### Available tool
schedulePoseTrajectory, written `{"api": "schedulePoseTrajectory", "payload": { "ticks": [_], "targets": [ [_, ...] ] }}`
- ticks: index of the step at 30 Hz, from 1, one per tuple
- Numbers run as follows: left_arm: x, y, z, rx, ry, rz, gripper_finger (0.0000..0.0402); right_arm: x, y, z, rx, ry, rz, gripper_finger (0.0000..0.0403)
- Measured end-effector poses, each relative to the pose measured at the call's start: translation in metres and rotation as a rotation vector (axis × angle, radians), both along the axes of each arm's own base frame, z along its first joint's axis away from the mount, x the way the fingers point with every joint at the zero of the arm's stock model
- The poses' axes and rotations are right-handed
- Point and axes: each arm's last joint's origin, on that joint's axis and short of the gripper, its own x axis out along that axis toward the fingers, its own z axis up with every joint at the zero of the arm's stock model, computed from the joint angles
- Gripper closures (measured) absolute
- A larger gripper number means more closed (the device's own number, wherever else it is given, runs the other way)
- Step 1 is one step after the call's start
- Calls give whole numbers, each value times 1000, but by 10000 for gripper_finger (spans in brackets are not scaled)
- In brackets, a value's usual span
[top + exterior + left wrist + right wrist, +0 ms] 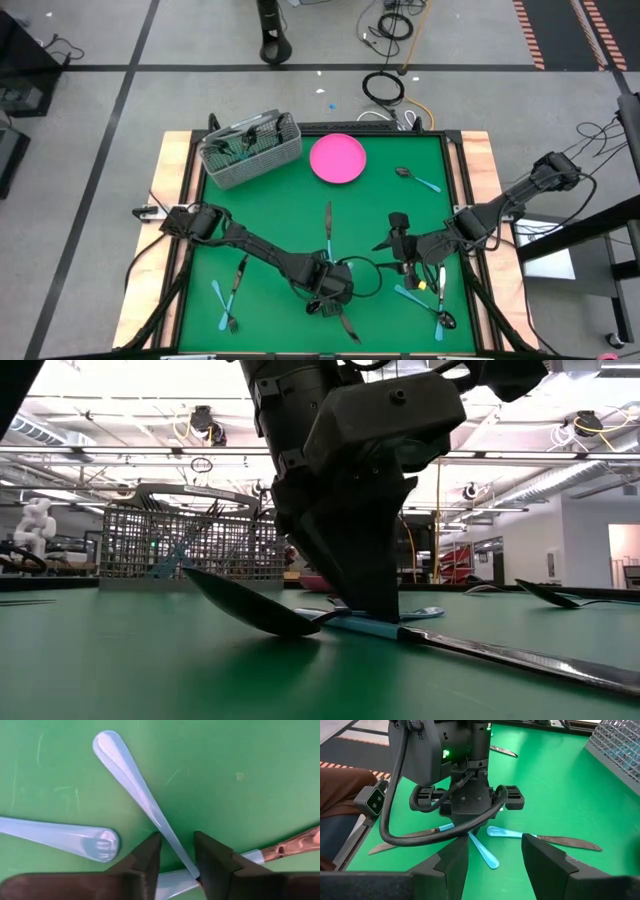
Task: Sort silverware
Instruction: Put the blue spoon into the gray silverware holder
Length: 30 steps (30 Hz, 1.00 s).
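The left arm is stretched from the left edge of the green bench (270,200) toward the near middle, with its wrist bent down. The left pincer (330,296) is lowered to the surface. In the left wrist view a light blue handle (135,785) is seen between its two fingers (145,862); the fingers stand on both sides of it, close to the handle, and it is not yet pinched. The handle's long axis runs obliquely away from the pincer, with the rounded end pointing outward. A second blue handle (65,837) lies beside it, pointing across, and a knife (295,845) lies at the other side. In the low view one spoon (260,610) is tilted, its bowl raised off the bench.

The right arm is reaching in from the right edge, and the right pincer (400,240) is held above the bench, turned toward the left one, with its fingers (545,860) spread and nothing between them.

More silverware is scattered on the bench. A basket (250,150) and a pink plate (337,158) stand at the far side.
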Motion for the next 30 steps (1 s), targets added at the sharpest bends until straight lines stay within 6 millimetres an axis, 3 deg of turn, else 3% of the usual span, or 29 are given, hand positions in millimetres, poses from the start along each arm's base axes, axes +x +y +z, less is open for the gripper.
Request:
{"api": "schedulePoseTrajectory", "payload": {
  "ticks": [8, 15, 20, 23, 30],
  "targets": [
    [0, 1, 0, 40, -6, -14, 388, 0, 0, 0, 5, -2, -2, 232],
    [0, 2, 6, 71, -27, -35, 391, 0, 0, 0, 5, -3, -2, 232],
    [-4, 7, 36, 133, -88, -51, 391, 0, 0, 0, 3, -1, -2, 232],
    [-9, 13, 75, 185, -177, -42, 391, 0, 0, 0, 1, 0, -1, 232],
    [-45, 41, 127, 390, -81, -25, 391, 0, 0, 0, 1, 0, -1, 232]
  ]
}}
